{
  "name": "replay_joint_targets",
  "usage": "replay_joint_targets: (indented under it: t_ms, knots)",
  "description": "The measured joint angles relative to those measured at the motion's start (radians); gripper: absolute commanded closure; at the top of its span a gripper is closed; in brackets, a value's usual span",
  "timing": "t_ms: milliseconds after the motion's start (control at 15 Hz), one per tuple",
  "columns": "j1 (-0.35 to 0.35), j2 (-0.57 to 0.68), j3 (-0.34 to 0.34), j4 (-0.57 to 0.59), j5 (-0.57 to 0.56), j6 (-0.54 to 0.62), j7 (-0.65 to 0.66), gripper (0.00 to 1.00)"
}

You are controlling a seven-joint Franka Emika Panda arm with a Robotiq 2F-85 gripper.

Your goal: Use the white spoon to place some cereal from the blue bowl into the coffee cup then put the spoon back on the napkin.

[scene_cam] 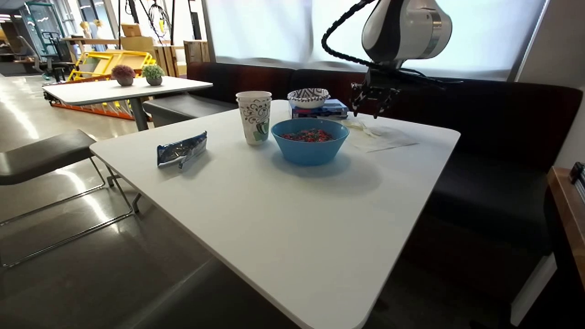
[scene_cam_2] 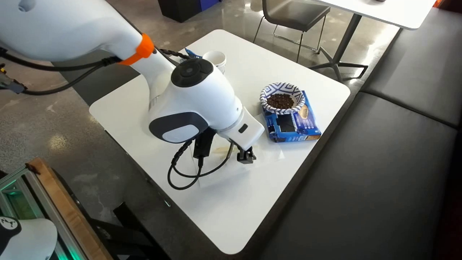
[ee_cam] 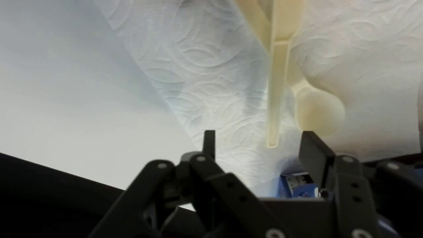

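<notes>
1. I am holding the gripper [ee_cam: 258,142] over the napkin [ee_cam: 205,76], jaws parted.
2. The spoon [ee_cam: 320,110] is lying on it, another utensil [ee_cam: 277,99] crossing its handle.
3. The blue bowl [scene_cam: 311,153] is standing between napkin and cup [scene_cam: 251,119].
4. Near the napkin, a box [scene_cam_2: 306,125] is bearing a patterned bowl [scene_cam_2: 283,87].
</notes>
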Motion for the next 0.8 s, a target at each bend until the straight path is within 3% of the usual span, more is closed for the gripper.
replay_joint_targets:
  t_ms: [200,400,533,800]
  knots:
    - [0.004,0.008,0.000,0.010,-0.003,-0.012,0.016,0.47]
    - [0.006,0.018,0.000,0.023,-0.007,-0.017,0.027,0.39]
    - [0.007,0.025,0.000,0.030,-0.008,-0.018,0.033,0.39]
    - [0.007,0.045,0.000,0.049,-0.008,-0.018,0.039,0.54]
